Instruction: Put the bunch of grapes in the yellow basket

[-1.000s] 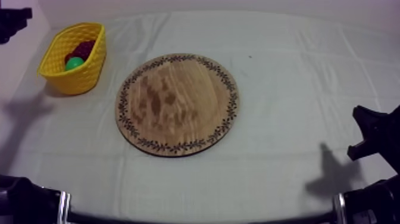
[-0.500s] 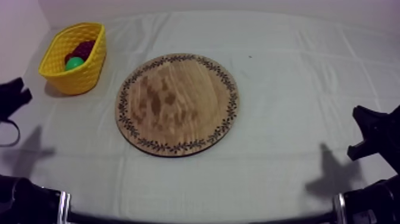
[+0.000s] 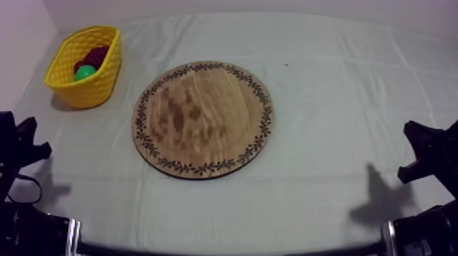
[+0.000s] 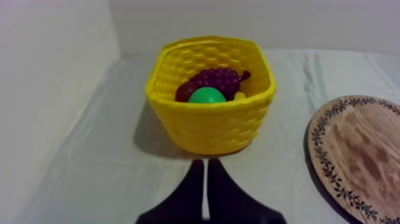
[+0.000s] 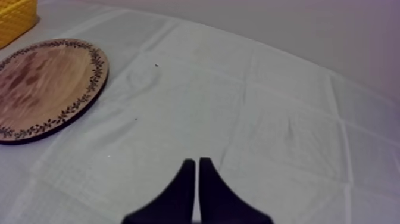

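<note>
bunch of grapes (image 4: 217, 79): lies inside the yellow basket (image 4: 208, 128), toward its far wall, touching a green fruit (image 4: 206, 95); not on the wooden board (image 3: 204, 119).
yellow basket: upright on the table (image 3: 327, 82), at about 10 o'clock from the wooden board in the top view, apart from its rim.
wooden board: nothing rests on it.
left gripper (image 4: 204, 162): fingers pressed together into a narrow wedge, pinching nothing, well above the table at its left edge.
right gripper (image 5: 197, 159): fingers pressed together, holding nothing, at about 3 o'clock from the board, well apart from it.
key relation: in the top view the basket with the grapes sits at about 1 o'clock from the left gripper, and that gripper points straight at it; the left arm is far nearer than the right.
grapes' long axis: across the basket, wall to wall.
judgement: the placing looks done; no further grasp seems called for.
</note>
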